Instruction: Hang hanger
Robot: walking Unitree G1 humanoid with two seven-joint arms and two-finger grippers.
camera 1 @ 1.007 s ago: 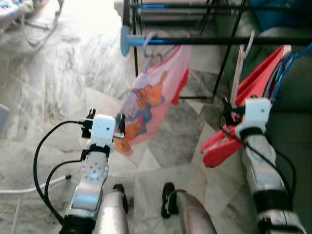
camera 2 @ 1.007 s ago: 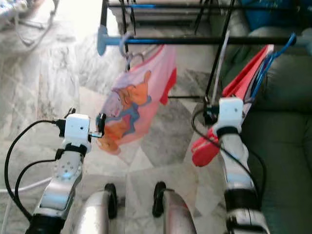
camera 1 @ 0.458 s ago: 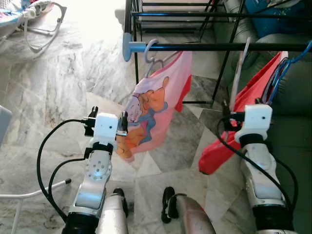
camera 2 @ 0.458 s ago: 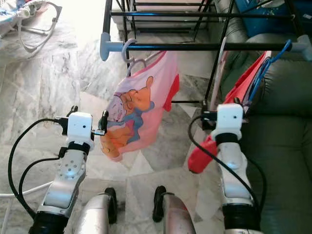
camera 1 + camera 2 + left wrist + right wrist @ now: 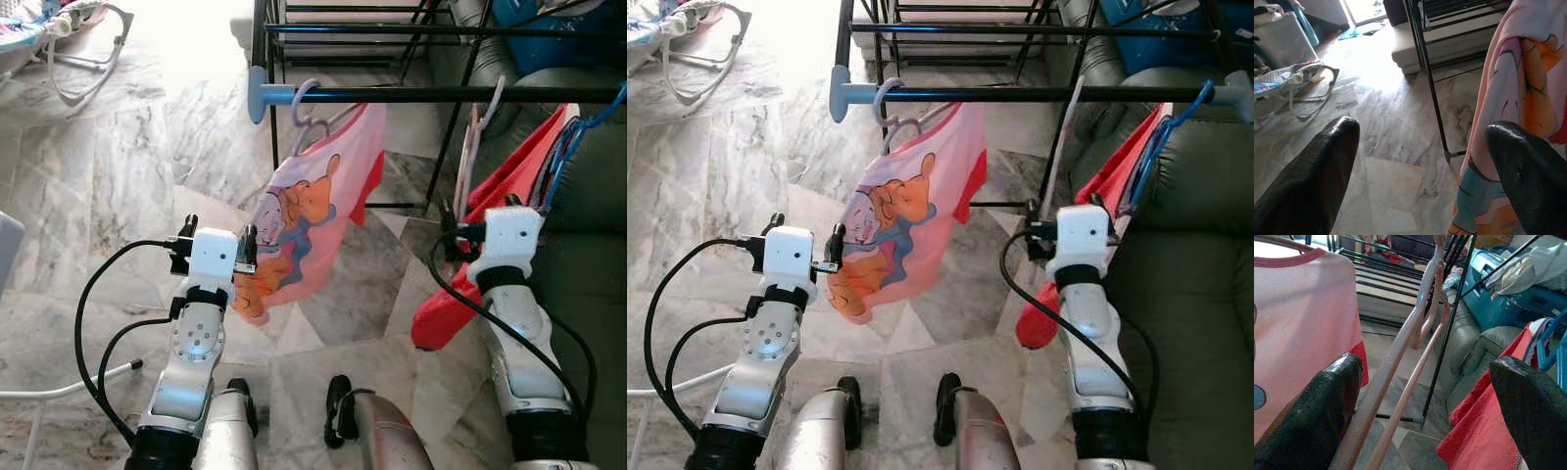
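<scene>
- Left eye view: a black rail (image 5: 441, 94) with a light blue end cap crosses the top; a pink cartoon shirt (image 5: 304, 220) hangs from it on a pale hanger. The left gripper (image 5: 217, 233) is raised beside the shirt's lower edge. The right gripper (image 5: 453, 223) is up by a pink hanger (image 5: 468, 162) that leans upward toward the rail, next to a red garment (image 5: 490, 211) on a blue hanger (image 5: 578, 137)
- Right eye view: same scene; a green sofa (image 5: 1185, 294) lies to the right, marble floor (image 5: 725, 176) below
- Left wrist view: the jaws are spread wide with nothing between them; the shirt hangs just beside one fingertip (image 5: 1528, 171), and a baby bouncer (image 5: 1298, 83) stands on the floor beyond
- Right wrist view: the jaws are spread; the pink hanger runs up along one finger (image 5: 1317, 416), whether touching it I cannot tell; the red garment is near the other
</scene>
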